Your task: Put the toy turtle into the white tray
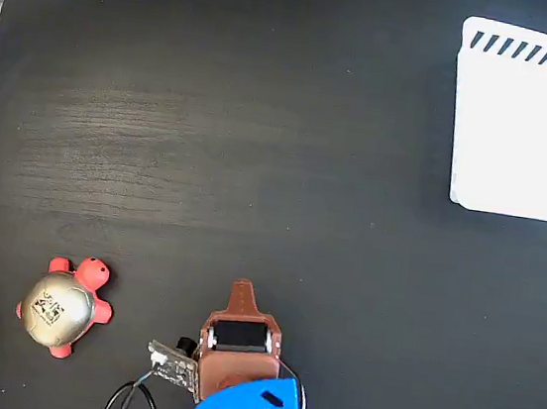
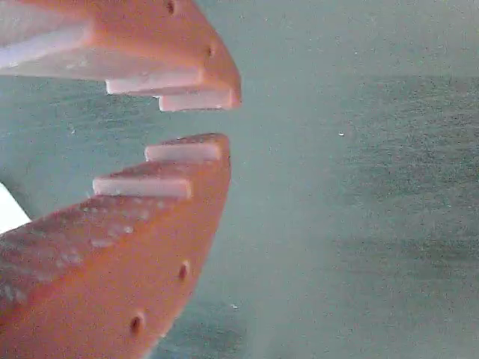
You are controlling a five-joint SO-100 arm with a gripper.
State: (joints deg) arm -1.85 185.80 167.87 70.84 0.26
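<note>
With its tips barely apart and gripping nothing, the pincer [image 2: 224, 120] sits low-centre, the toy turtle [image 1: 63, 306] lower left, the white tray [image 1: 517, 135] upper right, so no reach has begun.

hand [image 2: 228, 120] | orange fingers [image 2: 150, 224] slightly apart, nothing between | above bare table [image 2: 359, 224]

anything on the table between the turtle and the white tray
No: in the fixed view only bare black table lies between the toy turtle and the white tray.
</note>
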